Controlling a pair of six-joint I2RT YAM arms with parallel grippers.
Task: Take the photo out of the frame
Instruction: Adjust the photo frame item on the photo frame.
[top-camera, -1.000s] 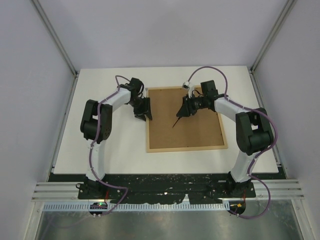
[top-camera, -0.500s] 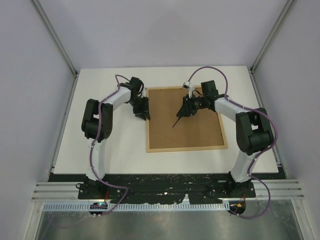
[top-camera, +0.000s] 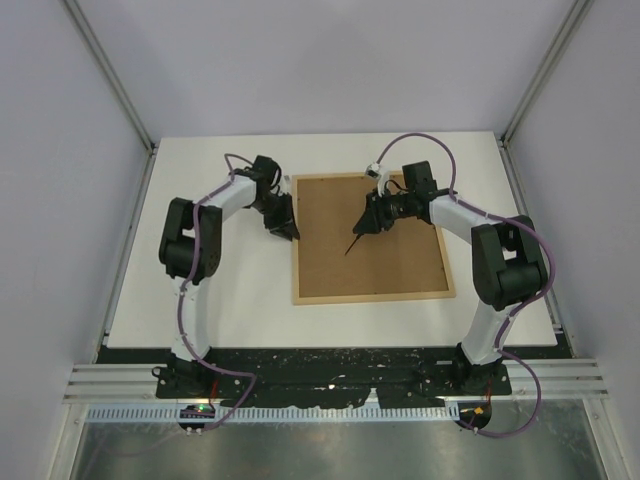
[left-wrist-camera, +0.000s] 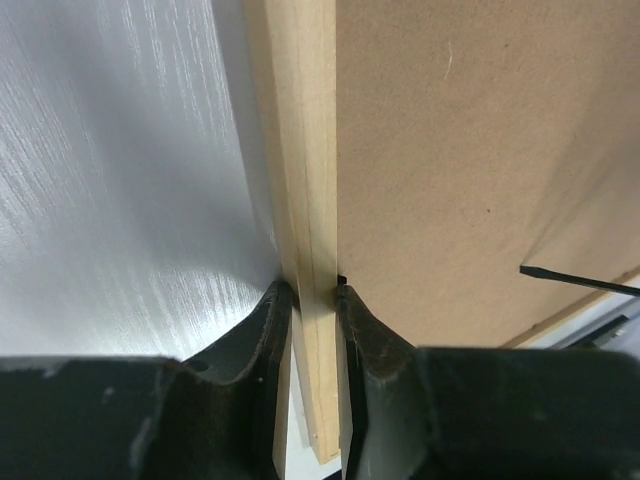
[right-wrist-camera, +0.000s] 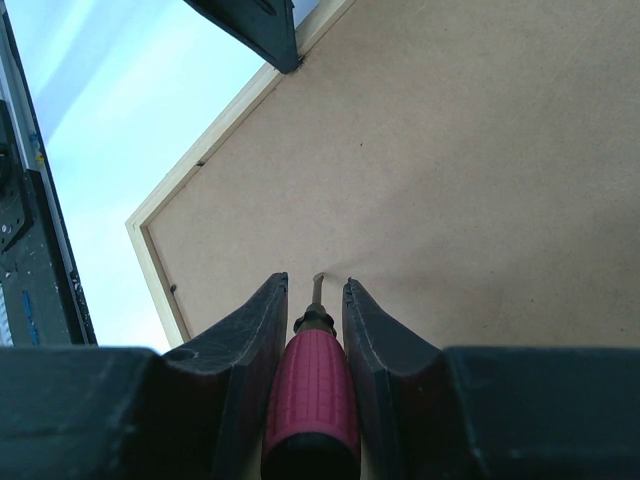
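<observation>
**Frame pinned face down, screwdriver aimed at its back**

The frame (top-camera: 370, 296) lies flat on the white worktop (top-camera: 235, 290) with its brown backing panel (top-camera: 385, 255) facing up. The photo is nowhere in sight. My reading is that it sits beneath that panel, facing the worktop, so the task is at an early stage.

The left tool (left-wrist-camera: 313, 290) is closed on the frame's light-wood rail (left-wrist-camera: 300, 150). 1 finger is on the rail's outer side and the other on its inner side, next to the panel edge. This looks like a steadying hold, keeping the frame from sliding while the other arm works on the back.

The right tool (right-wrist-camera: 315, 285) is clamped around the magenta handle of a screwdriver (right-wrist-camera: 312, 400). The thin shaft runs straight ahead of its fingertips towards the panel. The tip ends just ahead of the fingers, over open board and well short of the rail. Whether it touches the board cannot be told. The left tool's grip point lies far ahead and slightly to the left of the right tool.

2 small dark marks show on the rail's inner edge, ahead and to the left of the right tool. They may be retaining tabs but are too small to be sure. If so, the blade would need to reach that edge to free the panel.
</observation>
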